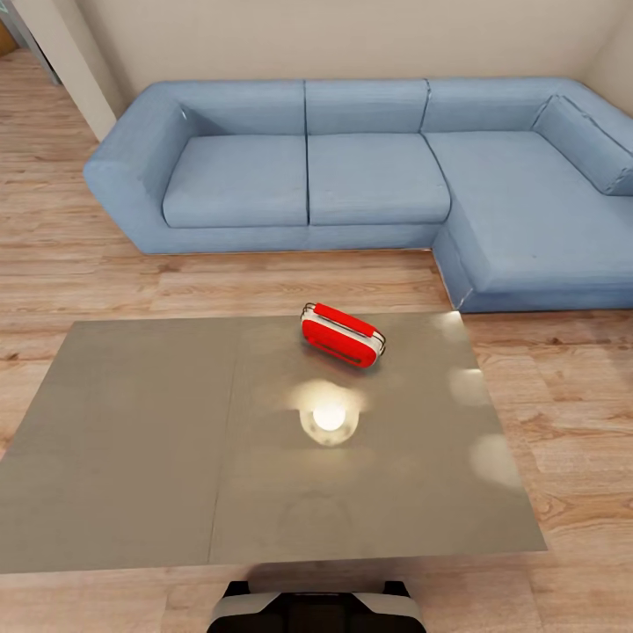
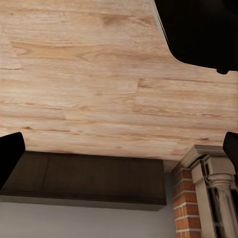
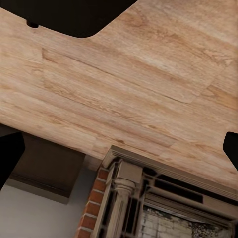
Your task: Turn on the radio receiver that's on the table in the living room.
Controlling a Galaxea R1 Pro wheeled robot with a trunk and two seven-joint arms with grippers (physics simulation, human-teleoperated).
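— Since the radio receiver [image 1: 343, 335] lies on the table [image 1: 132, 457], toward the sofa [image 1: 369, 176], how'll it handle?
— Light, rigid, probably slippery; press its dial. Both grippers' fingers spread apart.

The radio receiver [image 1: 343, 335] lay on the table [image 1: 132, 457], near the far edge and right of the seam between the two grey panels. A bright lamp reflection [image 1: 329, 416] shone on the top just nearer. Beyond stood a blue L-shaped sofa [image 1: 369, 176] on wood plank floor [image 1: 53, 255].
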